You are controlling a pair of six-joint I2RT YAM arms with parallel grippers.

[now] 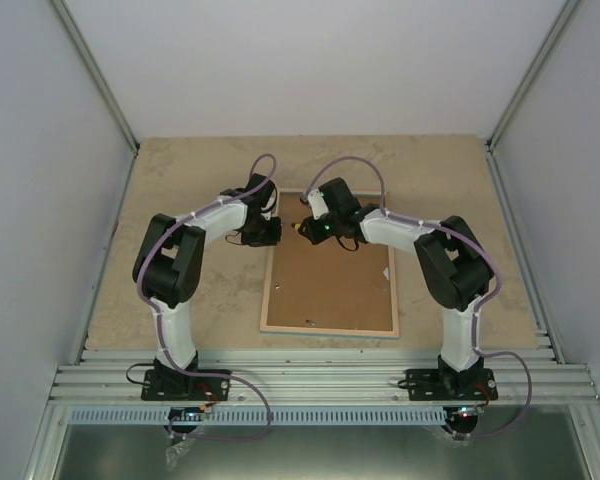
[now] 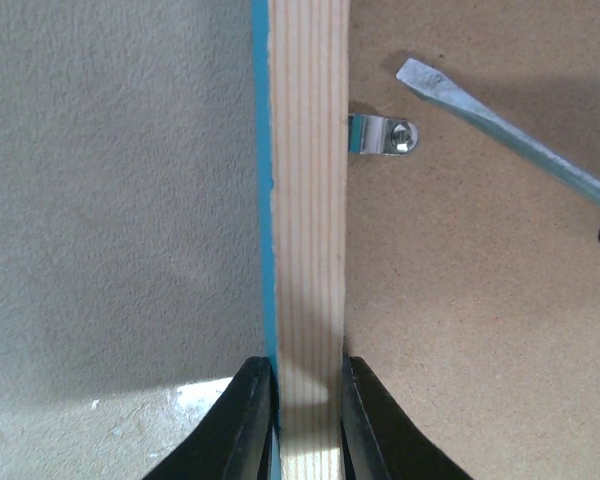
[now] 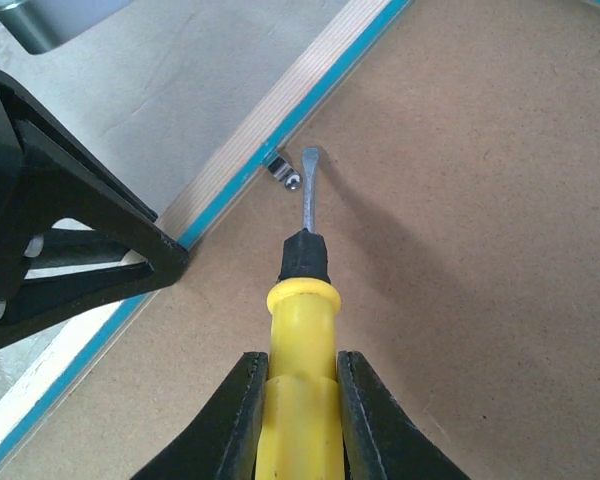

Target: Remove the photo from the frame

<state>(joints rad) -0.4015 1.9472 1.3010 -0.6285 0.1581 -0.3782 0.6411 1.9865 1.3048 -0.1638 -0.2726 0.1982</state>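
The frame (image 1: 277, 318) lies face down on the table, light wood border up, turquoise edge showing in the left wrist view (image 2: 264, 200). The brown backing board (image 1: 330, 285) fills it and hides the photo. My left gripper (image 2: 308, 400) is shut on the frame's wooden rail near its far left corner (image 1: 265, 233). My right gripper (image 3: 302, 400) is shut on a yellow-handled screwdriver (image 3: 302, 350). Its flat blade tip (image 3: 309, 160) rests on the board just beside a small metal retaining clip (image 3: 283, 172), also seen in the left wrist view (image 2: 383, 136).
The frame lies on a beige stone-patterned tabletop (image 1: 180, 180) enclosed by white walls. Other small clips sit on the board's edges (image 1: 388, 273). An aluminium rail (image 1: 320, 380) runs along the near edge by the arm bases.
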